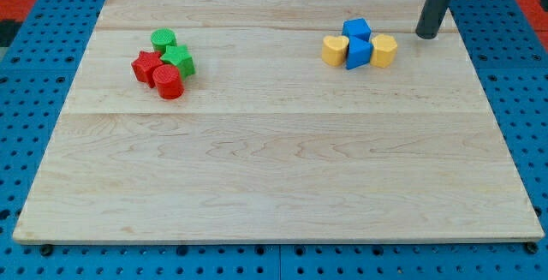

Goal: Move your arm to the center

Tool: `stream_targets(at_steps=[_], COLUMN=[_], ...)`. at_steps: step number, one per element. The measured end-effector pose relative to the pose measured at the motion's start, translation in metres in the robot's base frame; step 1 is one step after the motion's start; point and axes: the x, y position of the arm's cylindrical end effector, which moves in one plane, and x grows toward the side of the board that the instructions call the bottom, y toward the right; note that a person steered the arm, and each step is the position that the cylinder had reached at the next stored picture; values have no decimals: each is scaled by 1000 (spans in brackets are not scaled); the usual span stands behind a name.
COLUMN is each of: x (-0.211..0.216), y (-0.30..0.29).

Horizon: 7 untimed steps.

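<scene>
My tip rests on the wooden board near its top right corner. It stands just to the right of a cluster of two yellow and two blue blocks, apart from them. In that cluster a blue cube is at the top, a blue triangular block below it, a yellow heart-like block at the left and a yellow rounded block at the right, nearest my tip.
A second cluster lies at the upper left: a green cylinder, a green star, a red star and a red cylinder. The board lies on a blue perforated surface.
</scene>
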Motion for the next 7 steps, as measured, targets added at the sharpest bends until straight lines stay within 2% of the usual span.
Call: stream_targets(at_steps=[1, 2, 3, 4, 5, 7], x=[-17, -57, -93, -94, -70, 23], y=[24, 16, -49, -144, -212, -278])
